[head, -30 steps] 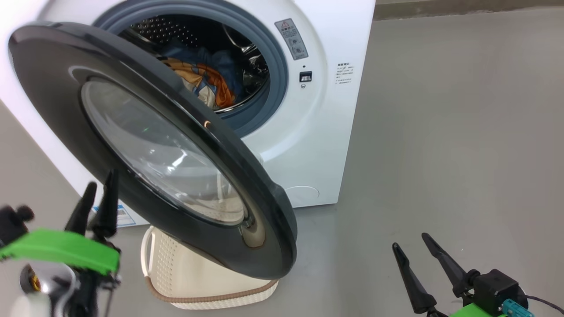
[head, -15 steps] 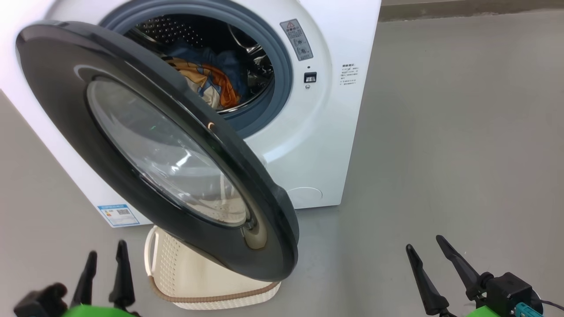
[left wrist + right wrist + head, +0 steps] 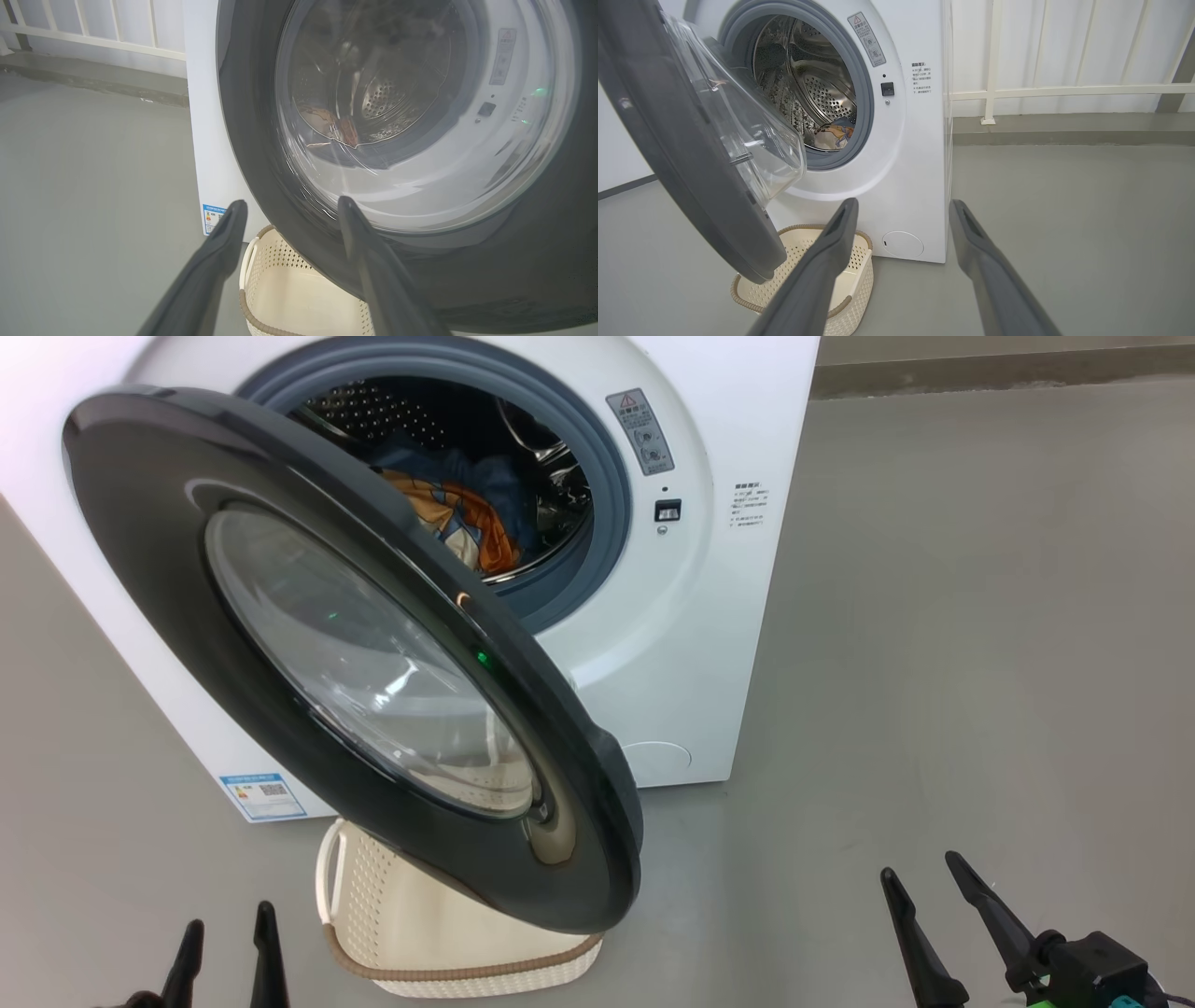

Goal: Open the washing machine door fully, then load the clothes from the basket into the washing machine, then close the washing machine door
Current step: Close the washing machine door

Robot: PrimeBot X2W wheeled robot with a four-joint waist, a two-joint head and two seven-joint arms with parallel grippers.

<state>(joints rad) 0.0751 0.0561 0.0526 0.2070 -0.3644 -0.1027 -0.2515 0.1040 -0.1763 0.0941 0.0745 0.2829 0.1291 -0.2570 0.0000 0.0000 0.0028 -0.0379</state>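
In the head view the left gripper sits at seven o'clock, just above the bottom edge. Its two dark fingers are spread wide with nothing between them, and they point up toward the washing machine door without touching it. Just above it, a small blue label is stuck low on the white side of the washing machine.

The door covers the frame from ten o'clock down to six. It is a broad, glossy black ring around a bulging clear glass bowl (green glints show on the glass and on the rim). It stands swung out from the machine's front, leaving the opening uncovered.

Below the door's lower edge, at six o'clock, the basket rests on the grey floor close against the machine. It is cream, with perforated walls and a brown woven-look rim, and the door hides its far part.

At twelve o'clock a grey-blue seal rings the steel drum. The clothes lie inside it, dark blue cloth over cream and orange.

The right gripper rests at five o'clock, well apart from the machine. Its fingers are likewise parted wide and hold nothing.
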